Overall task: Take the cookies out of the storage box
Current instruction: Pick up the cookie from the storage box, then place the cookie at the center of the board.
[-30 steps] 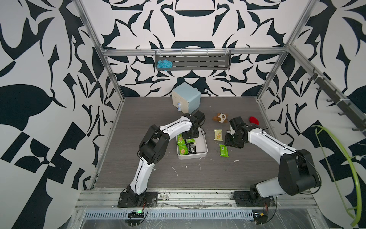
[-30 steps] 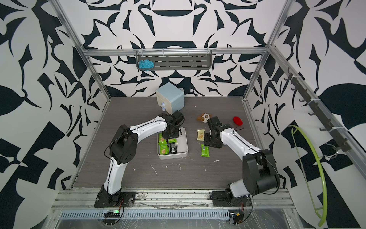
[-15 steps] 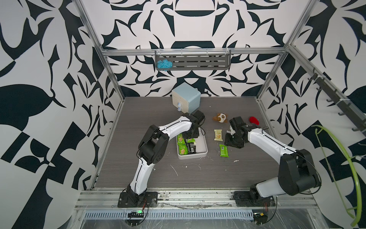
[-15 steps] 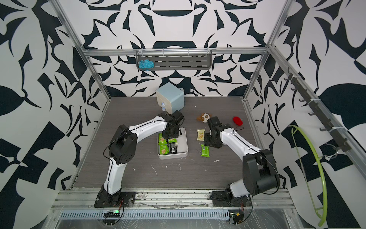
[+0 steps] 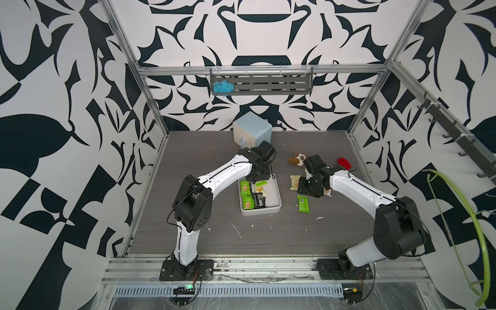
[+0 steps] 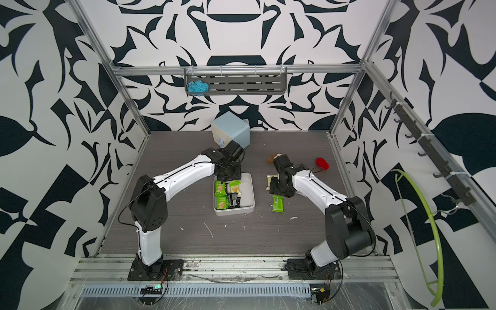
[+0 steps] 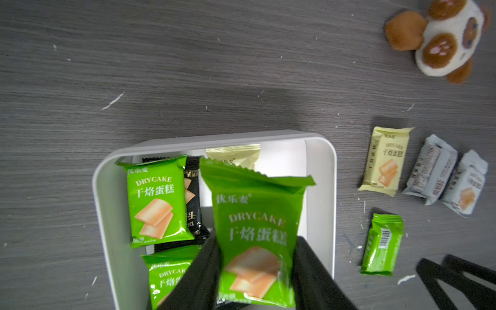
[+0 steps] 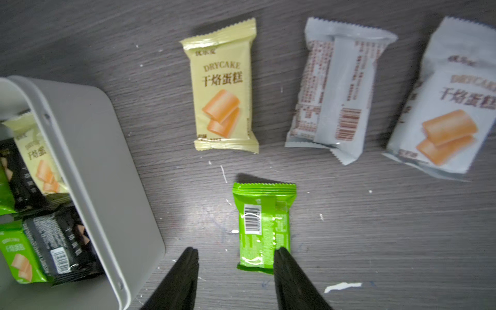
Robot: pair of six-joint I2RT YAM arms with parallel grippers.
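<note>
Worktop (image 5: pixel 204 166): four cookie packets (image 8: pixel 224 88) lie beside the storage box (image 7: pixel 334 188), on the right arm's side. Several more lie inside the box.

Left tool (image 7: pixel 256 241): pinches a green packet (image 7: pixel 255 214) across its long edges, above the box.

Right tool (image 8: pixel 236 252): spread, empty, over the loose green packet (image 8: pixel 264 222).

Judgement: the packets are light, their film is slippery and the biscuit is brittle. Grip mid-body, gently.
</note>
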